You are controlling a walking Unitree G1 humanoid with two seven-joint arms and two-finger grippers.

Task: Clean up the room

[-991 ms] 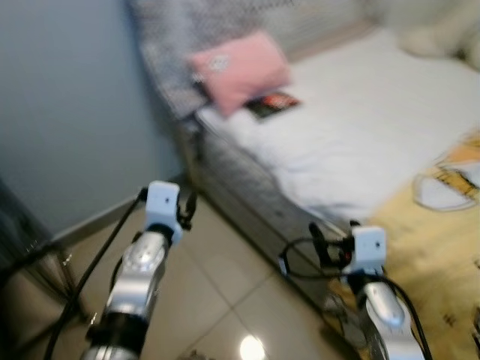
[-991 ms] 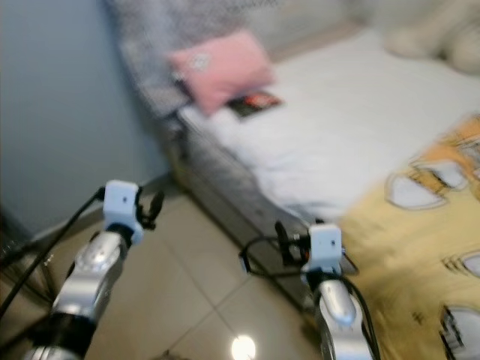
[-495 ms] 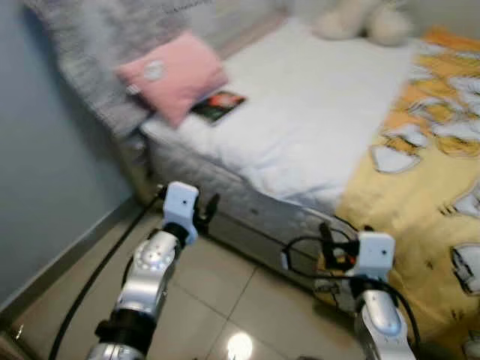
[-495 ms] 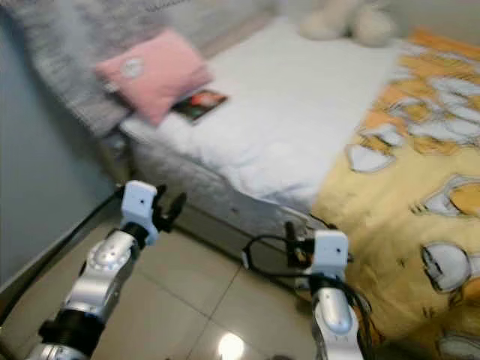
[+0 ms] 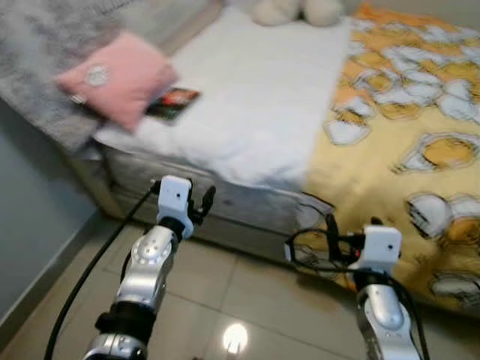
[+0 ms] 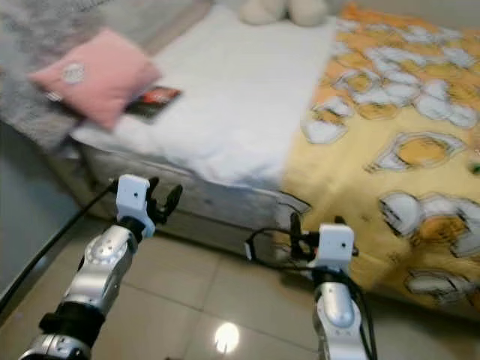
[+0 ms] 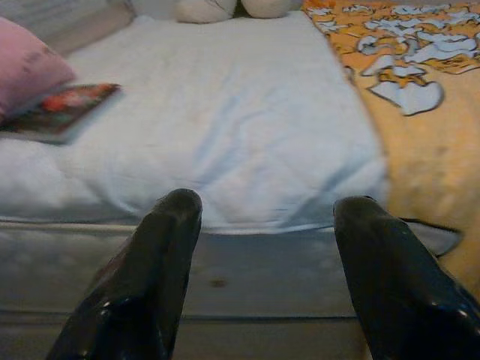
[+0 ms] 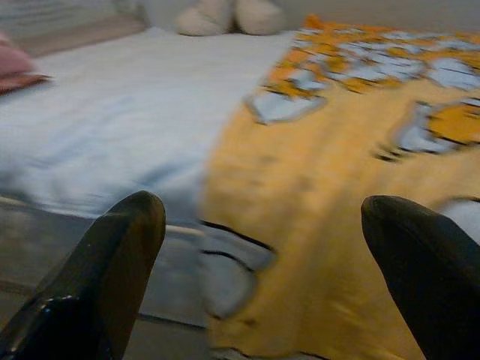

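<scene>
The left gripper (image 7: 262,225) has its two black fingers (image 7: 161,255) spread wide apart, and there is nothing between them. It touches nothing. It is held up in front of the bed (image 5: 247,112), close to the gray side of the mattress (image 5: 225,202), over the tile floor (image 5: 247,292). The right gripper (image 8: 262,225) is also spread wide, with nothing in it and touching nothing. It is held up near the hanging edge of the blanket (image 5: 405,135). The bed has a white sheet (image 7: 225,135) on the robot's left part and the yellow blanket with white and orange shapes on the right part. The blanket hangs down over the side of the bed toward the floor. A pink pillow (image 5: 116,79) lies near the left corner of the bed, up against a gray fuzzy headboard (image 5: 37,90). A book (image 5: 171,103) with a dark red cover lies flat on the sheet, just beside the pillow and partly tucked under it. A cream soft toy (image 5: 296,10) sits at the far end of the bed, well away from both grippers. A black cable (image 5: 86,277) runs down along the left arm. A bright spot of light shines on the floor between the two arms. The pictures are a bit blurry.
</scene>
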